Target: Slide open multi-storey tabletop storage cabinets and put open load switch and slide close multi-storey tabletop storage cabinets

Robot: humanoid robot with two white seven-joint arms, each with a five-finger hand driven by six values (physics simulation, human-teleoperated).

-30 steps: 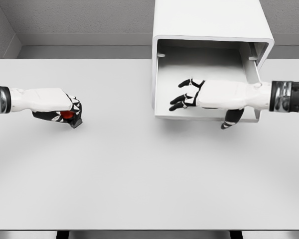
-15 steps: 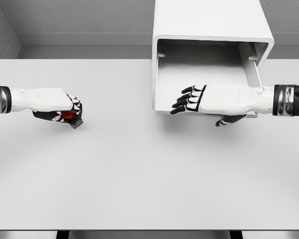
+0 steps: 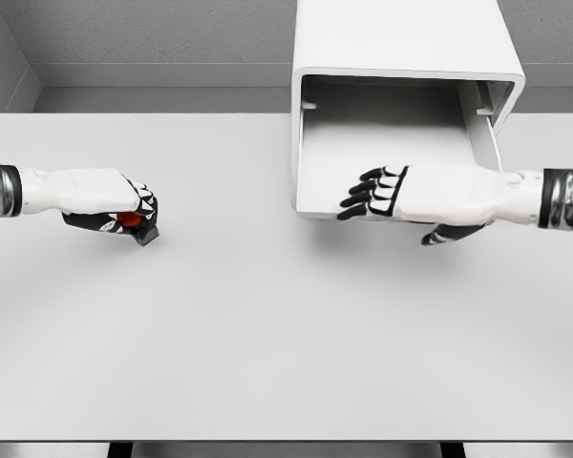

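Head view: load switch (image 3: 134,223), small, rigid and probably light, wrapped in curled left hand (image 3: 115,210) low over table (image 3: 267,334), best pinched by its dark body; right hand (image 3: 387,194), fingers loosely extended and empty, at open drawer (image 3: 392,143) front edge.

Single head view, downward over table (image 3: 267,324)

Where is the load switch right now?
In the head view the load switch sits at the left of the white table, clasped in the left hand, far from the open drawer at the upper right.
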